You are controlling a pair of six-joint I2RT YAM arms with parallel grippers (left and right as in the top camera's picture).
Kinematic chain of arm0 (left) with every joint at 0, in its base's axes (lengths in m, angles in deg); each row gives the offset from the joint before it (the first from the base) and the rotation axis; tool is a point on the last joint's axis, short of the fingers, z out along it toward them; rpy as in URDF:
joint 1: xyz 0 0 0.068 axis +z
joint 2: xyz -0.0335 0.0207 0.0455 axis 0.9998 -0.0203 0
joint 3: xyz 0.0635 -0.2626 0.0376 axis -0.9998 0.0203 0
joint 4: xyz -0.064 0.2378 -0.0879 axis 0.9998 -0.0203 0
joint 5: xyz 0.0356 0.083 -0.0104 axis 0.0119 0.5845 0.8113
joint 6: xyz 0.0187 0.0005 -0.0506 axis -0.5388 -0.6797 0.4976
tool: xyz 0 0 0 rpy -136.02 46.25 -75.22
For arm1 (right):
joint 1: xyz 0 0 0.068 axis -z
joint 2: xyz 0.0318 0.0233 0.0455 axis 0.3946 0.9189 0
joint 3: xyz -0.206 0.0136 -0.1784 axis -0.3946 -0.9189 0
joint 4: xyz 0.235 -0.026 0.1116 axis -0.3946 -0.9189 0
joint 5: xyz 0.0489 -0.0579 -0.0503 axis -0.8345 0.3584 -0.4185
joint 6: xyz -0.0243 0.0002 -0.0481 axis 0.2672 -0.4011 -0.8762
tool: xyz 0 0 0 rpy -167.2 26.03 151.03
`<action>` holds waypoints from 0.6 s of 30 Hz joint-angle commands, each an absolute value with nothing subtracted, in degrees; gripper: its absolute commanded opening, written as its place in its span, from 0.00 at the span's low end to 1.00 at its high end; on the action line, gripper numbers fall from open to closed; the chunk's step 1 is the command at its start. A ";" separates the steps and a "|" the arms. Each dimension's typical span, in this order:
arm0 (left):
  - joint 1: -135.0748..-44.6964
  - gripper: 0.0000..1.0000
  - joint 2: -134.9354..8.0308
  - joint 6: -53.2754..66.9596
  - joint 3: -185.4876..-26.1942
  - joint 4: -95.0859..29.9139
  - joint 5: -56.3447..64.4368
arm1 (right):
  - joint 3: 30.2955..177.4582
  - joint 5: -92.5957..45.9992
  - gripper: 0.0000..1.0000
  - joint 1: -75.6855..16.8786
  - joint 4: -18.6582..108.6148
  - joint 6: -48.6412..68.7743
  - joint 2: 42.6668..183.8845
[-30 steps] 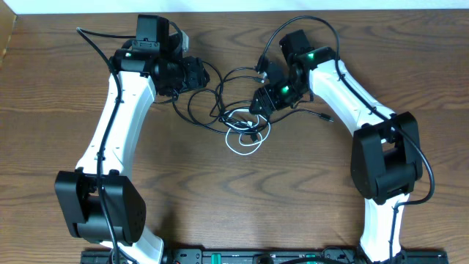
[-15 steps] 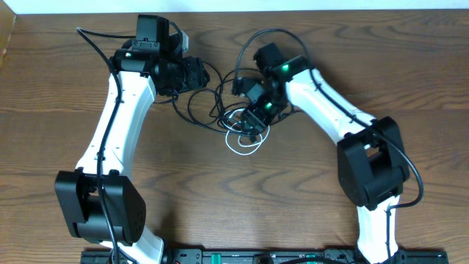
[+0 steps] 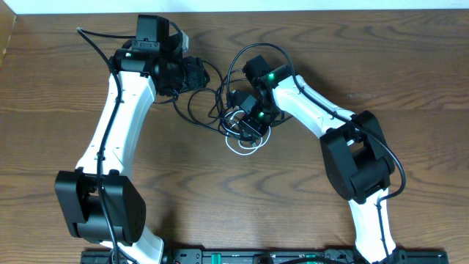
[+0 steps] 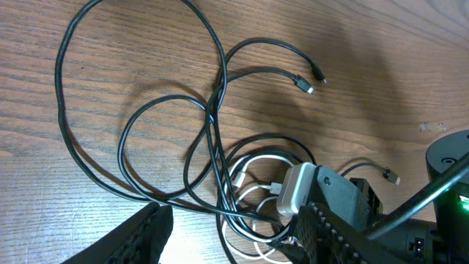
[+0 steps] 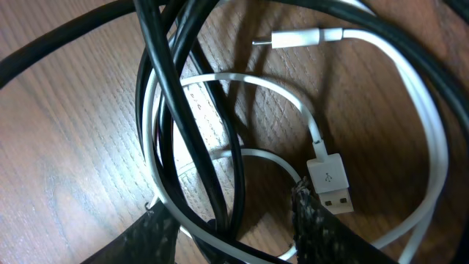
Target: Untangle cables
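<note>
Cables point(image 4: 212, 125) tangled, one white cable point(image 5: 328, 176), three black plugs point(image 4: 308, 89)

Black cable point(image 4: 213, 125) in wide loops on counter point(image 4: 381, 81), two plug ends point(image 4: 302, 84) free upper right. White cable point(image 4: 267, 155) coiled among black strands, just below right gripper, jaws apart.
</note>
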State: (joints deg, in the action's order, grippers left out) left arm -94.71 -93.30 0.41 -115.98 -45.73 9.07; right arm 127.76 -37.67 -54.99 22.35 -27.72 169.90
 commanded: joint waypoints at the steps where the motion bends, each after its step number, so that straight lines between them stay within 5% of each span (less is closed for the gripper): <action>1: -94.57 0.61 -93.32 0.32 -116.03 -45.71 9.18 | 127.69 -37.01 0.39 -55.16 22.54 -28.07 170.14; 10: -94.57 0.61 -93.32 0.32 -116.03 -45.69 9.18 | 129.88 -36.66 0.03 -54.48 21.19 -23.42 169.72; 18: -94.71 0.60 -93.32 0.38 -116.03 -45.73 9.12 | 139.30 -37.43 0.01 -52.56 14.00 -21.12 166.79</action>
State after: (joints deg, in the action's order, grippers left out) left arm -94.73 -93.30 0.41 -115.98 -45.71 9.07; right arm 134.97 -37.30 -53.72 14.91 -23.81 169.85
